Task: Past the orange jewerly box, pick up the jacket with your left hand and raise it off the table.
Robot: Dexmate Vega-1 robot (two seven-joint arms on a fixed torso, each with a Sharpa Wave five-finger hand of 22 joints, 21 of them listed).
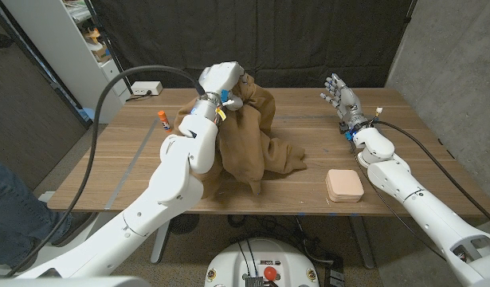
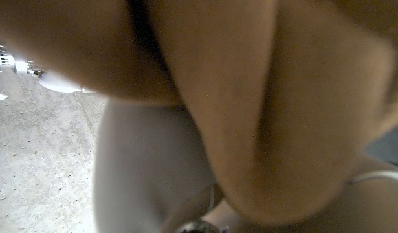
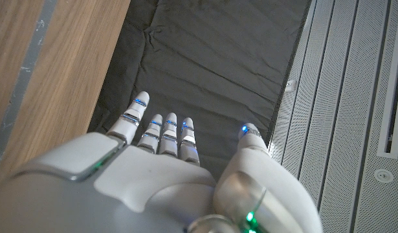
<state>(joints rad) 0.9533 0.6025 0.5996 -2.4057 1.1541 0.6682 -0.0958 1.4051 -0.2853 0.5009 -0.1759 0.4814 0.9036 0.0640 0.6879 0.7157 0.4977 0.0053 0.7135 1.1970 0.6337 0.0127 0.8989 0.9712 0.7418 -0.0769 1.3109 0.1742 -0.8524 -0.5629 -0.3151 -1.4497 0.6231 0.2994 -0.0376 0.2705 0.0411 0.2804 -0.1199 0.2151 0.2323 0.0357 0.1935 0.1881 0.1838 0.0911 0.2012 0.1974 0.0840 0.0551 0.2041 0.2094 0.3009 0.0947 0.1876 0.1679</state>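
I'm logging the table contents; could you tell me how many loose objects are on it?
3: the brown jacket gripped by the left hand, the orange box, a small tube. The jacket may hide others.

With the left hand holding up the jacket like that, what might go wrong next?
The left robot hand grips only a bunch at the top of the jacket, so the cloth may slip out. Its lower folds are on the table near the box and might drag it.

brown jacket point(image 1: 252, 135) in left hand point(image 1: 222, 82)
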